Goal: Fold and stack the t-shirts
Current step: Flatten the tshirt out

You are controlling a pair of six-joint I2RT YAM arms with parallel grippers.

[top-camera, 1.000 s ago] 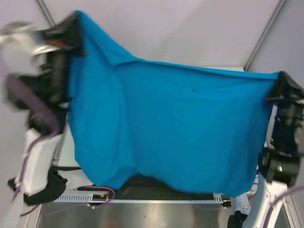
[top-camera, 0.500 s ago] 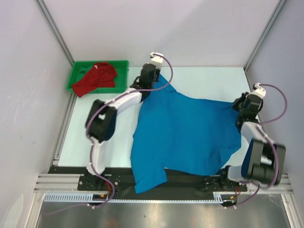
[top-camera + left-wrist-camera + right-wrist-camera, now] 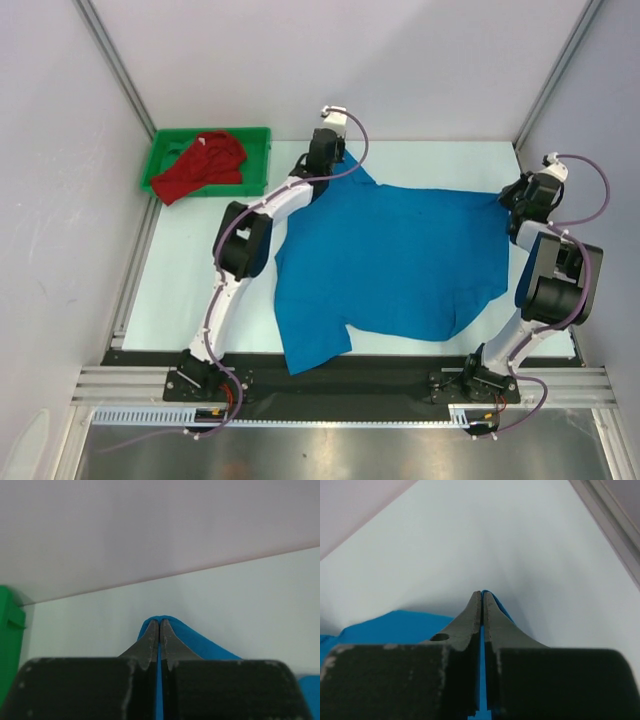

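Observation:
The bright blue t-shirt (image 3: 390, 255) lies spread over the middle of the white table, one part hanging over the near edge. My left gripper (image 3: 345, 165) is shut on its far left corner; the blue cloth (image 3: 200, 642) shows between and around the jaws (image 3: 159, 622). My right gripper (image 3: 510, 198) is shut on its far right corner, with blue cloth (image 3: 395, 625) beside the closed jaws (image 3: 482, 594). The red t-shirt (image 3: 203, 165) lies crumpled in the green tray (image 3: 258, 135) at the far left.
The grey back wall stands close behind both grippers, and a metal frame post close behind the right one. The green tray's edge shows at the left of the left wrist view (image 3: 9, 630). Bare white table (image 3: 190, 270) lies left of the blue shirt.
The blue shirt, held high and stretched in front of the camera a second ago, has come down onto the table. Both grippers moved down, laying it on the table.

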